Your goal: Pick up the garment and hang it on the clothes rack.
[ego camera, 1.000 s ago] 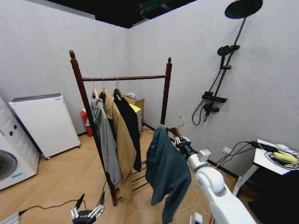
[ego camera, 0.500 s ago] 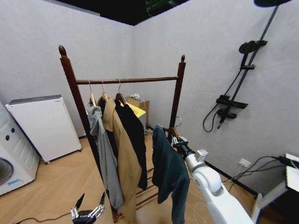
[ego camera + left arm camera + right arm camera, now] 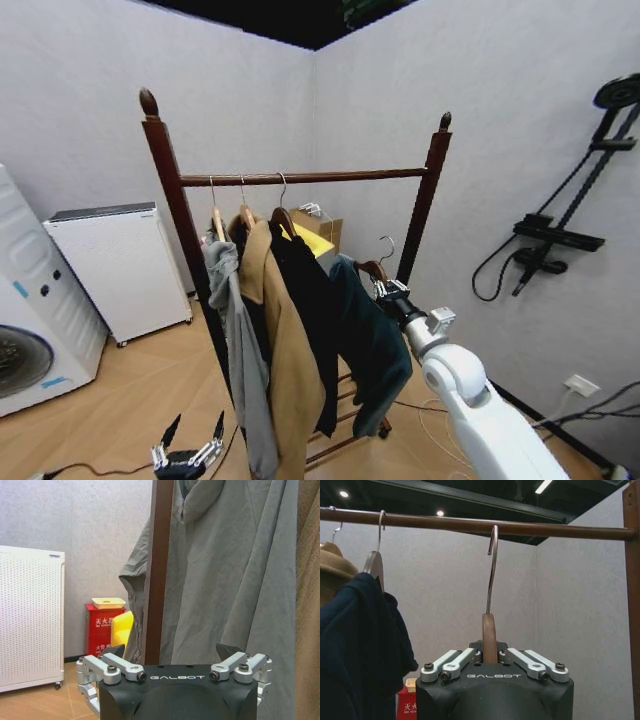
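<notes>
Garment [image 3: 372, 340] nearer rack [image 3: 300, 178], right pincer [image 3: 386, 291] clamping hanger [image 3: 489, 630]

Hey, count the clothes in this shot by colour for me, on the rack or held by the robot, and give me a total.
Grey hooded jacket: 1
Long tan coat: 1
Black garment: 1
Dark teal-blue garment, its wooden hanger held in the right gripper, not yet on the dark reddish-brown wooden clothes rack: 1
Total: 4
</notes>
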`<state>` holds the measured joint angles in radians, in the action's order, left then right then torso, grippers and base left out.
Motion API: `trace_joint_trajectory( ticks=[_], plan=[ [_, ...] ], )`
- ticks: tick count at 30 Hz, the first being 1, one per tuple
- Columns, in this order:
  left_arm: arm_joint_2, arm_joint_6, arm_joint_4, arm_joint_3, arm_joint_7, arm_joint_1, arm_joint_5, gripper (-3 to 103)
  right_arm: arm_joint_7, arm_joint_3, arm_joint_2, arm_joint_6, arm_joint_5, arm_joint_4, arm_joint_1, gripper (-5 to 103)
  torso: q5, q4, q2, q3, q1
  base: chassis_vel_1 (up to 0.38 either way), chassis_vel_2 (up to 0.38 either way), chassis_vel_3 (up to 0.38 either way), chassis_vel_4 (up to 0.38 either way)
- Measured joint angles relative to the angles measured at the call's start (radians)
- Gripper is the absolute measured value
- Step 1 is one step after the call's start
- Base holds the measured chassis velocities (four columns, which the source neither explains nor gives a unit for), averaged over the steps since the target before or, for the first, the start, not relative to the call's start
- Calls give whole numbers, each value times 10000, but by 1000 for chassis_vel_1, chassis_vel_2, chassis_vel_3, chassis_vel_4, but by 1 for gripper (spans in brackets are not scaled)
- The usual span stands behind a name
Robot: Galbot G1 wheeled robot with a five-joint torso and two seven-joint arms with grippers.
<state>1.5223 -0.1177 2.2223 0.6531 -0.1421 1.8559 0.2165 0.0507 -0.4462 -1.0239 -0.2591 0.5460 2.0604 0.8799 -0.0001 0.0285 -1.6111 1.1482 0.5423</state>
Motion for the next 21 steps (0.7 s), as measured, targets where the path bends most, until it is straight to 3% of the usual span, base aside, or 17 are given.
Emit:
trace_joint_trajectory(
  ticks=[8,21],
  plan=[
    [0,0,1,-2,0,-2,0,100,3,621,553,-420,685,-757,-2333,9,0,-6,8,6,19,23,9,20,18],
    [0,0,0,-2,-1,-2,0,100,-219,1396,863,-970,1464,-1343,-4039,9,1,-2,8,5,14,-1,11,21,5]
  ],
)
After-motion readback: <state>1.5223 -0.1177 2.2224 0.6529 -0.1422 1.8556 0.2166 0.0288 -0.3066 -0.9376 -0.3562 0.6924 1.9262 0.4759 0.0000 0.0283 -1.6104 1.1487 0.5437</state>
